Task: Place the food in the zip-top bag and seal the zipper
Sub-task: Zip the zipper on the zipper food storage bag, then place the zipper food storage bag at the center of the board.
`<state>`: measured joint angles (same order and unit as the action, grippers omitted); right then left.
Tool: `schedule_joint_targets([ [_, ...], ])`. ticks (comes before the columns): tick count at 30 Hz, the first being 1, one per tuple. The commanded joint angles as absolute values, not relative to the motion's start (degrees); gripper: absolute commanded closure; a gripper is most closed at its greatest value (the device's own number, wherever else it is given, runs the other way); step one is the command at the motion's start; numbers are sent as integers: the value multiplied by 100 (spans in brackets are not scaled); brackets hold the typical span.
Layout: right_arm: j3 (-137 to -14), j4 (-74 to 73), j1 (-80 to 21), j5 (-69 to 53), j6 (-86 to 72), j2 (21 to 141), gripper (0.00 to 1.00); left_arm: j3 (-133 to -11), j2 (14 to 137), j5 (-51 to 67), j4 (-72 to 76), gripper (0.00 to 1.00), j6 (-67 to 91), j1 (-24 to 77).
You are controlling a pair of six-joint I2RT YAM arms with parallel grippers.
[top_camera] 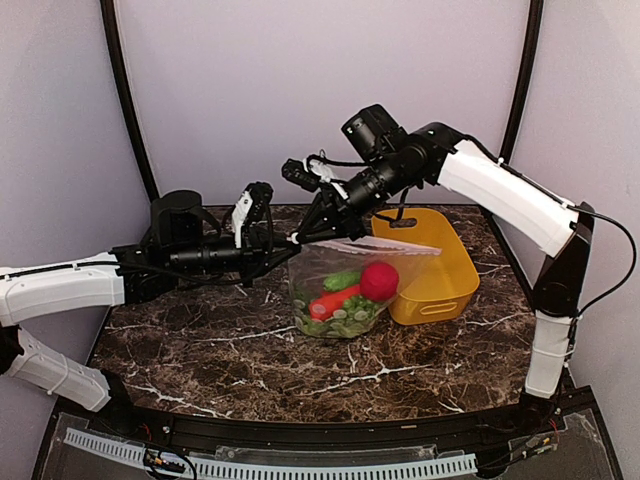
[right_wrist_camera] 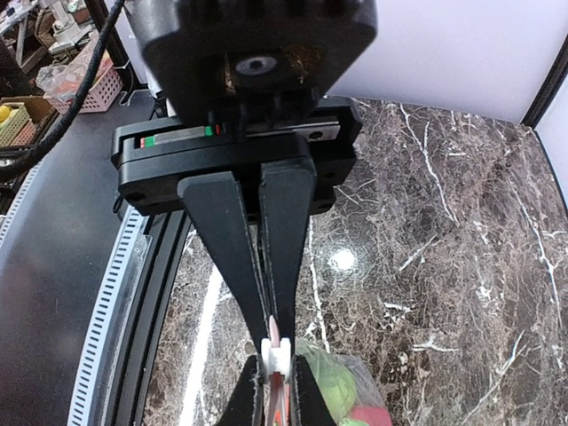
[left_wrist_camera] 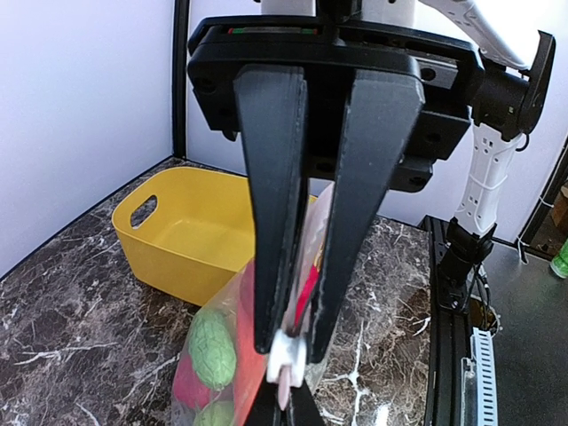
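Note:
The clear zip-top bag (top_camera: pixel 335 290) hangs over the table. Inside it is food: a red ball (top_camera: pixel 379 281), a green cucumber (top_camera: pixel 340 279), an orange carrot (top_camera: pixel 332 302) and green pieces. Its pale zipper (top_camera: pixel 380 246) runs rightward from the bag's left top corner. My left gripper (top_camera: pixel 287 241) (left_wrist_camera: pixel 291 348) and right gripper (top_camera: pixel 303 236) (right_wrist_camera: pixel 274 343) meet tip to tip at that corner. Both are shut on the zipper strip, with a white slider (left_wrist_camera: pixel 287 357) (right_wrist_camera: pixel 276 357) between them. A green round piece (left_wrist_camera: pixel 213 346) shows through the plastic.
A yellow plastic basket (top_camera: pixel 440 290) (left_wrist_camera: pixel 177 257) stands just right of the bag, on the dark marble table (top_camera: pixel 200 340). The bag's right end rests against it. Pale walls close in the back and sides.

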<state>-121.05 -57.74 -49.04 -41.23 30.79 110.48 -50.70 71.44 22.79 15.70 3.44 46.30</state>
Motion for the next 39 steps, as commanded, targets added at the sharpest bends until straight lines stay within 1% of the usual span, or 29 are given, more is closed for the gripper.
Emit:
schedule_joint_targets([
  [1,-11891,-5983,-4798,-3687,3154,10785,100,-4926,6784,1590,1534,99,426,4520],
  [10,-10770,-6196,-3700,-3880,3320,9878,100,-4515,6438,948,1543,99,524,4220],
  [15,-10100,-6212,-3181,-3739,3524,9335,100,-4404,6388,835,1566,99,566,4118],
  [21,-9661,-6214,-2716,-3716,3695,8926,100,-4313,6409,800,1662,99,671,4055],
  [25,-9565,-6212,-2558,-3756,3749,8870,100,-4319,6476,839,1747,99,738,4050],
  [33,-9661,-6196,-2544,-3814,3753,8995,100,-4382,6597,747,1791,99,736,4031],
  [36,-9930,-6152,-2549,-3920,3717,9174,100,-4451,6670,650,1848,99,693,3999],
  [39,-10491,-6012,-2548,-4077,3602,9591,100,-4723,7033,651,1994,99,598,3874],
])
